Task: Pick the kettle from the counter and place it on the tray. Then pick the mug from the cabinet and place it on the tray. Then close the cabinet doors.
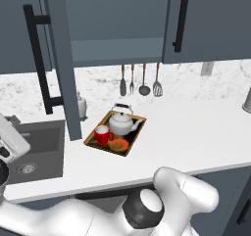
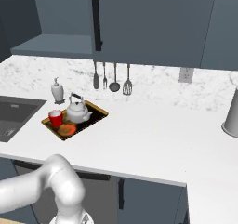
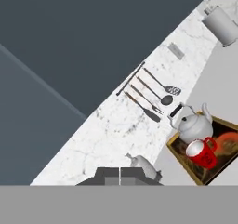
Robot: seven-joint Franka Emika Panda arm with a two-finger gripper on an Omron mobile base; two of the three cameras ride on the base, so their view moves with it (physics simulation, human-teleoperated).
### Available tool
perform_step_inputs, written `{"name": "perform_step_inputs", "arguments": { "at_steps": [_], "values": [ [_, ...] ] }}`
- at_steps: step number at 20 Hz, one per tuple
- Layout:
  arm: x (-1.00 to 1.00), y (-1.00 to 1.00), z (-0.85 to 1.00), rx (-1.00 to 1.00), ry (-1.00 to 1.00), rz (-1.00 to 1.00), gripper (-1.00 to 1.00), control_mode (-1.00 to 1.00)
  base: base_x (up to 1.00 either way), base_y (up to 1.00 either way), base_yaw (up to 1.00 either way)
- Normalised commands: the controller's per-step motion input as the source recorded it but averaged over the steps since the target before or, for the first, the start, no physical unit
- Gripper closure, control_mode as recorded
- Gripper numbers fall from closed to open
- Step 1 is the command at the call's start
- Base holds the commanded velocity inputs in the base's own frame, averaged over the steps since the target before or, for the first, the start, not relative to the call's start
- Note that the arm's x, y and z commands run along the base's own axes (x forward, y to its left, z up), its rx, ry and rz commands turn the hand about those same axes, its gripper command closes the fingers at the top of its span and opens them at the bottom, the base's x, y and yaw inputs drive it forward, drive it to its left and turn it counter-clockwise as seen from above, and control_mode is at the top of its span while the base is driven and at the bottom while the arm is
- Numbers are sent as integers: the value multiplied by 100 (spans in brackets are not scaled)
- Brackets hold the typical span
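Left base view: kettle and mug sit on the tray. At ten o'clock, the open cabinet door risks a glancing push. Hand view: the fingers are closed.

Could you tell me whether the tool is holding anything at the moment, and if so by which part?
It is holding nothing, since the fingers are closed together with nothing between them, and the kettle and mug both sit on the tray, so neither is held.

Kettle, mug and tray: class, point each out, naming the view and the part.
kettle [image 1: 120,124], left base view, round body.
mug [image 2: 56,118], right base view, red side.
tray [image 3: 185,164], hand view, golden rim.
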Motion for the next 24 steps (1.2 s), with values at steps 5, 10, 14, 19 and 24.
{"name": "perform_step_inputs", "arguments": {
  "at_steps": [5, 10, 14, 19, 24],
  "values": [
    [38, 16, 0, 0, 0, -4, 100, -100, 0, 0, 0],
    [10, -30, -1, 0, -4, -1, 100, -100, 0, 0, 0],
    [23, -87, 3, 0, -30, -13, 100, -100, 0, 0, 0],
    [41, -100, 11, 0, -23, -18, 100, -100, 0, 0, 0],
    [4, -100, 7, 1, -25, -21, 100, -100, 0, 0, 0]
  ]
}}
